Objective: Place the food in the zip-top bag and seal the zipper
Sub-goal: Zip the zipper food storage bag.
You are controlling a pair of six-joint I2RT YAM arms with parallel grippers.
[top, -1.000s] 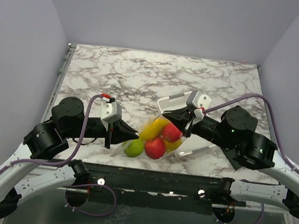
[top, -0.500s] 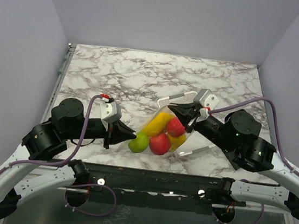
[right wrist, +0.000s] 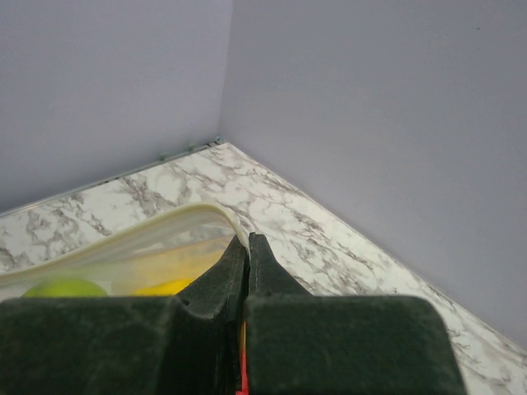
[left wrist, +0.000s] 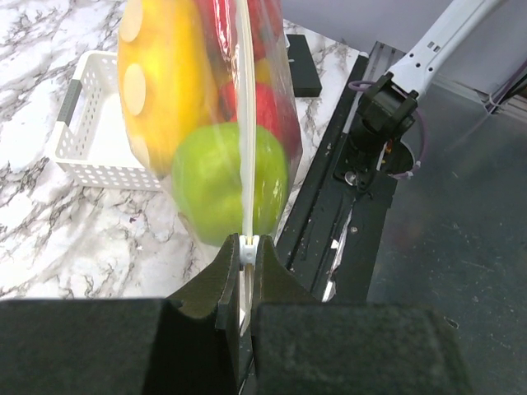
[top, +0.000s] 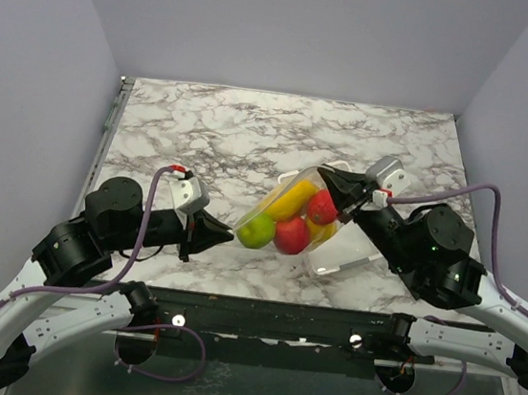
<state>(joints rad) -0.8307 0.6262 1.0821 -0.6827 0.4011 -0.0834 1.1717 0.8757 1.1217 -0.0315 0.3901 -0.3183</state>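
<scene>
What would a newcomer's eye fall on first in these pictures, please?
The clear bag of bright toy fruit stands out first. It is strung above mid-table between the left gripper and the right gripper, each pinched shut on one end of it. Next comes the white basket on the marble table close by.

From above and behind, looked down over the whole table (top: 206, 123). From both wrists, sat close on the bag (top: 286, 210), shared with the top view.
</scene>
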